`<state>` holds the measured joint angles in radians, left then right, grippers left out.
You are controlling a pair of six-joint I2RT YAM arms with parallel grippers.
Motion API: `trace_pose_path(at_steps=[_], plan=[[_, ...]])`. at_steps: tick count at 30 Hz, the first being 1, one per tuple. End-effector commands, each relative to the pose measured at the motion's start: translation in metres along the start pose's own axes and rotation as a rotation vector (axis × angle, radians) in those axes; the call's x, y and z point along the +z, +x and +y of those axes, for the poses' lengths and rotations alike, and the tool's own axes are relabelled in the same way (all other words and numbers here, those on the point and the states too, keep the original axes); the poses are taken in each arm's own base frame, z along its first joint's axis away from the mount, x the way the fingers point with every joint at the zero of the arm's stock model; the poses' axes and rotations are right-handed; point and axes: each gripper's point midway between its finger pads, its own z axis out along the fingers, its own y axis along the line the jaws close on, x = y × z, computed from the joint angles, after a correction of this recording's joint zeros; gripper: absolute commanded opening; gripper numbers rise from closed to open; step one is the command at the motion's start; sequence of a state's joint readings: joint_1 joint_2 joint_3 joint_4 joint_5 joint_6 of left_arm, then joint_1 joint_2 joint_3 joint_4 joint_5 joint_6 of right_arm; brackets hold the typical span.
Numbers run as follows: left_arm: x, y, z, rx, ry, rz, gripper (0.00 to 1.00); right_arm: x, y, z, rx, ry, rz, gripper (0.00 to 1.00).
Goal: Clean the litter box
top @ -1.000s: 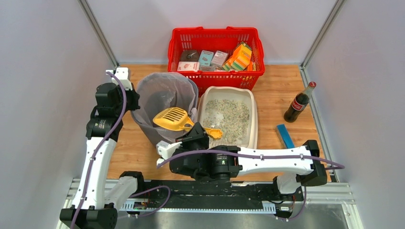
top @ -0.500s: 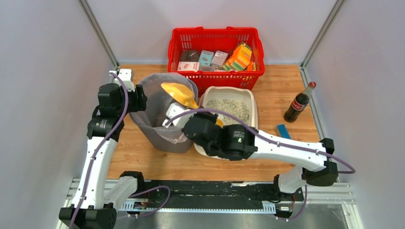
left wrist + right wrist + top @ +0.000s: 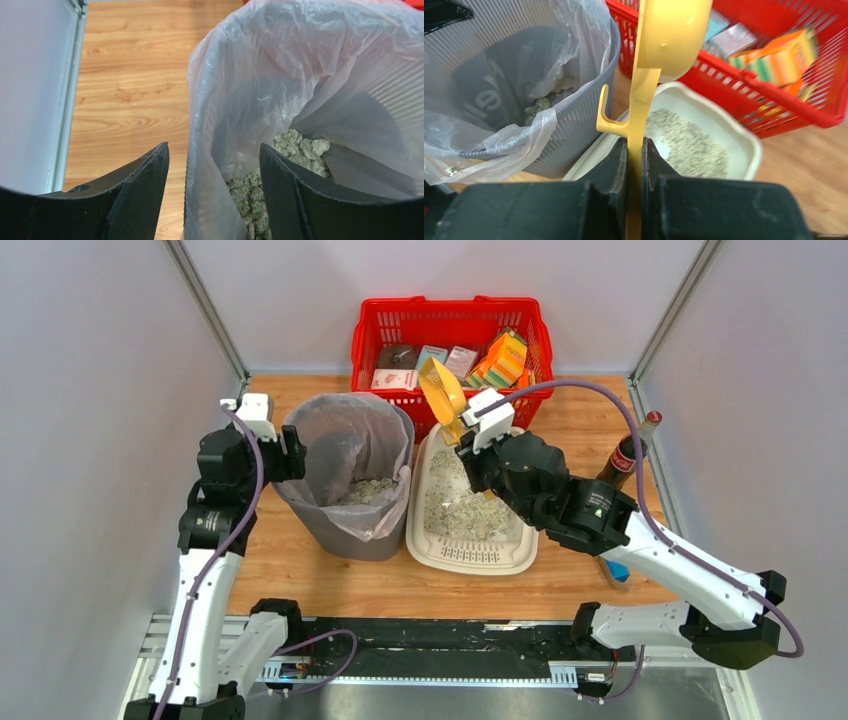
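Litter box (image 3: 470, 565) sits on the worktop (image 3: 300, 585) just beside the grey bin (image 3: 340, 525), on the bin's right-arm side and almost touching it. Its slotted grate is at the end nearest the arm bases. Granules cover the rest of the floor.

Right gripper (image 3: 462, 435) hangs over the box's far end, past the bin, clear of the granules. Its fingers (image 3: 616, 160) are clamped on the handle of the yellow scoop (image 3: 440, 390). The scoop stands on edge with its bowl up, between the box and the red basket (image 3: 450, 310). In the wrist view the box (image 3: 744, 145) lies below and beyond the right gripper (image 3: 635, 150), not touching it.

Left gripper (image 3: 288, 455) is at the bin's rim on the side away from the box. Its fingers (image 3: 145, 185) are spread, one outside the clear bag (image 3: 300, 75) and one inside, and the bag edge runs loose between them. The litter box is on the far side of the bin from them.

Versus 1 s ago:
- The scoop lay flat, low over the gap between bin and box.
- At 0.5 s ago it was tipped over the bin.
- The right arm no longer covers the grate end.
- Litter clumps (image 3: 355, 490) now show in the bin.
- The left fingers have opened at the bin rim.
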<state>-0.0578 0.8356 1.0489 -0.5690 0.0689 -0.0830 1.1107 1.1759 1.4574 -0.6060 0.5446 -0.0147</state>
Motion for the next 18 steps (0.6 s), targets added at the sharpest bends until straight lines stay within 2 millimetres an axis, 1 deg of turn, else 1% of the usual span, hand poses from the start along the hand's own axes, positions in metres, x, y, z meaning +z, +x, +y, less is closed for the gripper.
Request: trace_pose_path(at_steps=[1,2,3,4,5,6,7,10,11,13,14,15,16,17,18], plan=[[-0.011,-0.026,0.001,0.02,-0.015,-0.132,0.74,0.009,0.019,0.003,0.278,-0.082,0.003,0.0],[-0.011,-0.024,0.002,0.021,-0.021,-0.132,0.74,0.011,0.019,0.003,0.369,-0.096,-0.011,0.0],[-0.014,-0.028,0.003,0.02,-0.028,-0.152,0.74,0.006,0.02,-0.001,0.414,-0.11,-0.028,0.0],[-0.016,-0.03,0.004,0.022,-0.032,-0.163,0.74,0.014,0.042,-0.004,0.439,-0.104,0.006,0.0],[-0.016,-0.029,0.004,0.024,-0.032,-0.168,0.74,0.015,0.043,-0.006,0.476,-0.099,-0.015,0.0],[-0.018,-0.034,0.003,0.024,-0.025,-0.195,0.74,0.015,0.047,-0.008,0.515,-0.093,-0.025,0.0],[-0.019,-0.035,0.002,0.02,-0.021,-0.206,0.74,0.02,0.065,-0.011,0.526,-0.065,-0.001,0.0],[-0.021,-0.038,-0.003,0.014,0.005,-0.231,0.74,0.027,0.079,-0.021,0.614,-0.019,-0.004,0.0],[-0.02,-0.037,-0.004,0.013,0.01,-0.229,0.74,0.032,0.094,-0.02,0.638,-0.016,0.01,0.0],[-0.02,-0.037,-0.003,0.012,0.005,-0.234,0.74,0.035,0.103,-0.015,0.731,-0.044,0.016,0.0],[-0.02,-0.037,-0.002,0.013,-0.001,-0.231,0.74,0.038,0.115,-0.012,0.764,-0.046,0.028,0.0],[-0.019,-0.035,-0.001,0.013,-0.008,-0.222,0.73,0.038,0.122,-0.011,0.786,-0.041,0.035,0.0],[-0.019,-0.035,0.0,0.014,-0.013,-0.219,0.73,0.037,0.126,-0.013,0.833,-0.02,0.03,0.0],[-0.019,-0.034,0.002,0.015,-0.02,-0.216,0.74,0.034,0.125,-0.017,0.854,-0.009,0.007,0.0],[-0.018,-0.032,0.004,0.015,-0.032,-0.209,0.73,0.034,0.142,-0.019,0.863,0.016,0.024,0.0]])
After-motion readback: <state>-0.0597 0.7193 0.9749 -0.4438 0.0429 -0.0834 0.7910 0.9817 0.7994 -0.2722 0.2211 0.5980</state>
